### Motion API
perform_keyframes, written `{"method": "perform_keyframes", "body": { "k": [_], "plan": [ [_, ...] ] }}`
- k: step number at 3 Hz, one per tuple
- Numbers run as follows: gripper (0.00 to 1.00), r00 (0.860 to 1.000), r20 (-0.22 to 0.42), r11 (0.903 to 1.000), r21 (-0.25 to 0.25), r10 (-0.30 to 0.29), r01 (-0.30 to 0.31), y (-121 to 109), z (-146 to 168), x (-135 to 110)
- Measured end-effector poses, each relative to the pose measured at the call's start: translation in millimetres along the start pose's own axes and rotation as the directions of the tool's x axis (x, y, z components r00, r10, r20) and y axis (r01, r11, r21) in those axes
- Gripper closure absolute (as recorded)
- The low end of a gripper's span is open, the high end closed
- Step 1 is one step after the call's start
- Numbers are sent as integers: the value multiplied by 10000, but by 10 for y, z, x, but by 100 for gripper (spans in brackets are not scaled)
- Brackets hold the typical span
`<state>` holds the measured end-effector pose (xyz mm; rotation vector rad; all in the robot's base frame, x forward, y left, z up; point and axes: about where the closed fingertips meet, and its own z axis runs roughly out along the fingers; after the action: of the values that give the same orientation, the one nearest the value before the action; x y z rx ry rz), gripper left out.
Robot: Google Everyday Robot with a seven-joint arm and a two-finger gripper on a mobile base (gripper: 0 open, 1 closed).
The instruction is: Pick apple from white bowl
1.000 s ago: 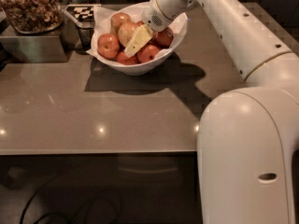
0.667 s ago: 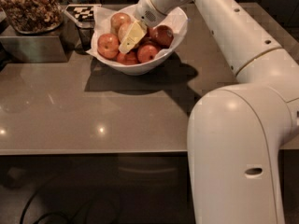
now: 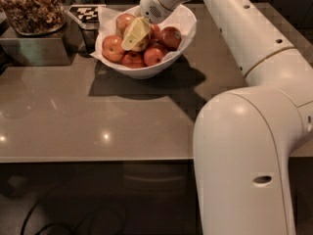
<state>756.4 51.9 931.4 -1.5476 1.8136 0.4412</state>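
1. Arm housing (image 3: 244, 170): white and bulky, at 5 o'clock. It is cut off by the bottom and right edges and hides the right end of the surface.
2. Surface (image 3: 73, 116): glossy grey-brown slab across the middle. The dark shapes beneath it at 7 o'clock are too dim to identify.
3. White bowl (image 3: 188, 26): at 12 o'clock, paper-lined, piled with red apples.
4. Apple (image 3: 122, 21): palest of the pile, at the bowl's 10 o'clock, partly covered.
5. End effector (image 3: 136, 33): yellowish, angled down into the pile over the apple. How far it is open, and whether it holds anything, cannot be told.
6. Snack container (image 3: 32, 9): clear, at 10 o'clock, cropped by the frame.
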Motion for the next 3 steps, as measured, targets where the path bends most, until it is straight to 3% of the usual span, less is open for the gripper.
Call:
{"method": "perform_keyframes", "body": {
  "k": [3],
  "plan": [
    [89,10000,0,10000,-2,0,0,0,1,0]
  ]
}}
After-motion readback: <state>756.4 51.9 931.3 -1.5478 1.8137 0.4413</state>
